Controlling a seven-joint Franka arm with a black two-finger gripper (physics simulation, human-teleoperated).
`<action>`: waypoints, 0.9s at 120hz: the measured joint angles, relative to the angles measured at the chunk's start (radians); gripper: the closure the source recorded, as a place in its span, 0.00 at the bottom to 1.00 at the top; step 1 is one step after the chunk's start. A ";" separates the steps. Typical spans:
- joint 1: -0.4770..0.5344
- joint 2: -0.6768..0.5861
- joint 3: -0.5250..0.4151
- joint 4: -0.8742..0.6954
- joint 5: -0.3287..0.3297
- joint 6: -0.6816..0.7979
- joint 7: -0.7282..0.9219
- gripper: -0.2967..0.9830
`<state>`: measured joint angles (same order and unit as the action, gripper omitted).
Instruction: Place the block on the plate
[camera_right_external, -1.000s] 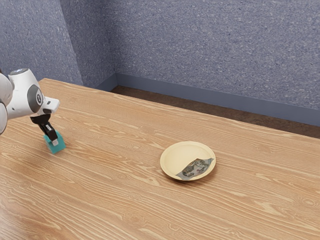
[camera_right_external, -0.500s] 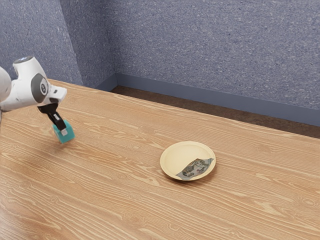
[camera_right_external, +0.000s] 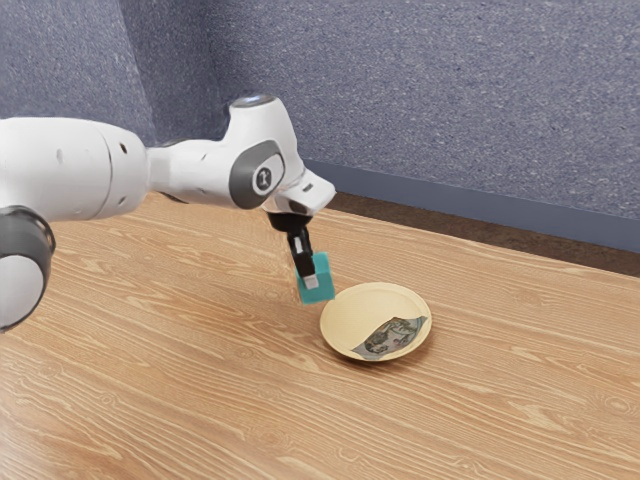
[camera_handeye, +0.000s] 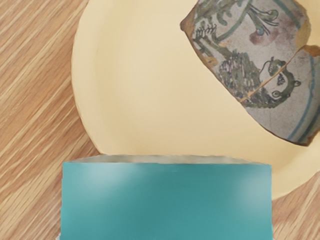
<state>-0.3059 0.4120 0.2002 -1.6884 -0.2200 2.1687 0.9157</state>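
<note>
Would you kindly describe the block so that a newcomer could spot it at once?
On the wood-grained table sits a pale yellow plate. Near its rim, toward the exterior view's left, the black gripper holds the block. It is plain teal and boxy, whereas the plate is round with a patterned patch.

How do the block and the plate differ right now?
The block is teal and boxy; the plate is pale yellow and round, with a patterned patch. The block is held in the gripper, while the plate rests on the table.

Speckled blue-grey wall (camera_right_external: 430, 90), brown floor (camera_right_external: 450, 225), wooden table (camera_right_external: 200, 400)
</note>
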 joint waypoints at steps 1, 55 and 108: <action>-0.004 0.008 -0.003 0.009 0.000 -0.001 -0.003 0.50; -0.077 0.239 -0.049 0.244 -0.043 -0.050 -0.127 0.41; -0.078 -0.211 -0.045 0.230 0.089 -0.396 -0.394 0.25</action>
<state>-0.3839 0.2014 0.1547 -1.4581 -0.1310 1.7722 0.5214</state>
